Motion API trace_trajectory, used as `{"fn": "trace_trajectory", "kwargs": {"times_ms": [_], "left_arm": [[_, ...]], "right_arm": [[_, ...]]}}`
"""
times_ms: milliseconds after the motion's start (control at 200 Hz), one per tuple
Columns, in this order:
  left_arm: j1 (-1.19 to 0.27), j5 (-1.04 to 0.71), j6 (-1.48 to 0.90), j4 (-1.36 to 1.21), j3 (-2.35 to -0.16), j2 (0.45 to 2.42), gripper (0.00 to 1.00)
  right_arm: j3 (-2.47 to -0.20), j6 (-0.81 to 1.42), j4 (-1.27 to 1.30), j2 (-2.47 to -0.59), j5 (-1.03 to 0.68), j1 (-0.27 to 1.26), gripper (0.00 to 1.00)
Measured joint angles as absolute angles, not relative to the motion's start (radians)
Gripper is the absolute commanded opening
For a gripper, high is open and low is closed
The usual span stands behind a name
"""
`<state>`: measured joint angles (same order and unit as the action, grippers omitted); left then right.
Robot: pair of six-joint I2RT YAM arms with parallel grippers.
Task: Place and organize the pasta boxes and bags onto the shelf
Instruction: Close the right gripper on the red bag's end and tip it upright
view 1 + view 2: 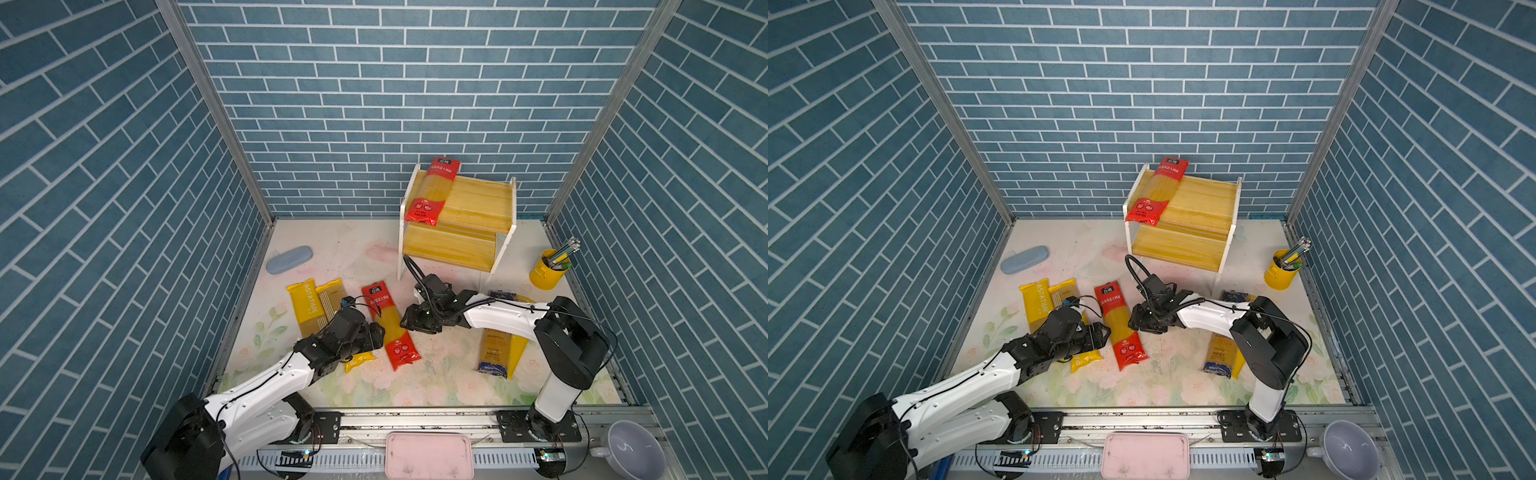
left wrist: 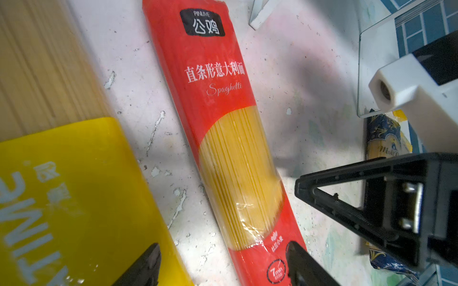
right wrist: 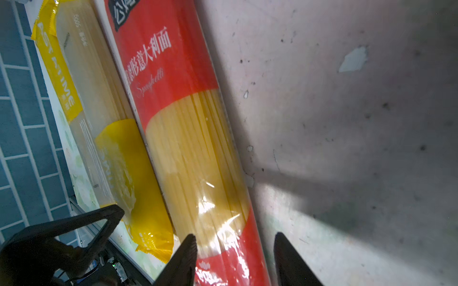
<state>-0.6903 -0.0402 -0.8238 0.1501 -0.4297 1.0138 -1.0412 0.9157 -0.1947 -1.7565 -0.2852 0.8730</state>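
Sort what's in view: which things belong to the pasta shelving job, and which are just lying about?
Job: shelf, shelved red packet, loose red packet, yellow PASTATIME packet, striped packet, blue-ended packet.
Lying about: grey-blue case, yellow pencil cup, pink tray, lilac bowl.

We are seeing a small 2-tier shelf of yellowish wooden boards on a thin white frame (image 1: 478, 203) standing back right. A red clear-middled spaghetti packet (image 1: 434, 187) is lying along its upper board's left side, near end overhanging. A 2nd red packet (image 1: 388, 328) is lying flat, slanted, mid-table. Left of it, a yellow "ASTATIME"-lettered packet (image 1: 305, 307) and a yellow-tan striped packet (image 1: 330, 293) are lying side by side; another yellow packet end (image 1: 358, 362) is showing nearer us. A dark blue-ended packet (image 1: 493, 349) is lying rightward.
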Motion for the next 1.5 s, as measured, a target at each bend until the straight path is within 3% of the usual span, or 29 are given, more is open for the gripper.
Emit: {"fn": "trace_trajectory", "kwargs": {"times_ms": [420,710,815,1500], "left_arm": [[-0.692,-0.003,-0.762,0.136,-0.55,1.158,0.77],[-0.683,-0.041,-0.761,0.101,-0.534,1.161,0.79],[-0.661,-0.056,-0.759,0.099,-0.522,1.118,0.81],[-0.469,-0.179,-0.826,0.069,-0.4,0.817,0.9]], "right_arm": [[-1.014,0.922,-0.048,-1.837,-0.341,0.886,0.48],[-1.014,0.952,0.055,-1.863,-0.403,0.897,0.09],[-1.013,0.974,0.08,-1.861,-0.418,0.899,0.02],[-0.955,0.991,0.03,-1.729,-0.408,0.916,0.0]]}}
